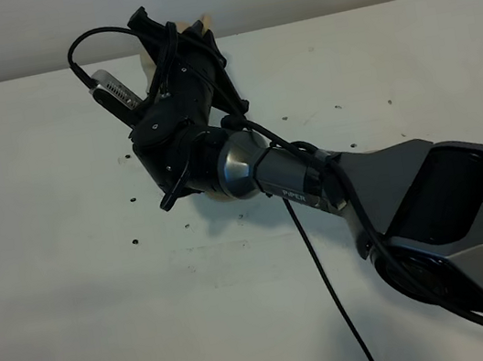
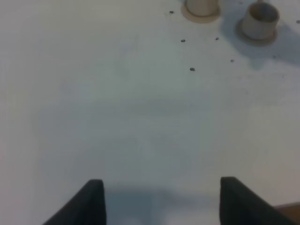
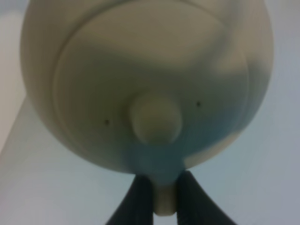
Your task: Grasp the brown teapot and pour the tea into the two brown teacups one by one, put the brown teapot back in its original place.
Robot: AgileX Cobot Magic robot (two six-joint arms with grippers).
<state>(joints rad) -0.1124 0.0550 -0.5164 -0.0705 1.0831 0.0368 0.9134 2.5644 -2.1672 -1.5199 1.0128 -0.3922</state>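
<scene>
My right gripper (image 3: 164, 190) is shut on the loop handle of the brown teapot (image 3: 140, 70), whose round lid and knob fill the right wrist view. In the high view the right gripper (image 1: 178, 47) sits near the table's far edge. It hides the teapot (image 1: 199, 25) except for light brown slivers. The two brown teacups (image 2: 201, 5) (image 2: 260, 19) stand upright on small saucers in the left wrist view, far ahead of my left gripper (image 2: 161, 201). That gripper hangs over bare table, fingers apart, holding nothing. The original place is not identifiable.
The right arm (image 1: 411, 198) stretches diagonally across the white table (image 1: 78, 310) from the lower right. A cable (image 1: 335, 295) hangs from it. A light brown piece (image 1: 219, 195) peeks out beneath its wrist. Small dark specks (image 2: 192, 69) dot the tabletop.
</scene>
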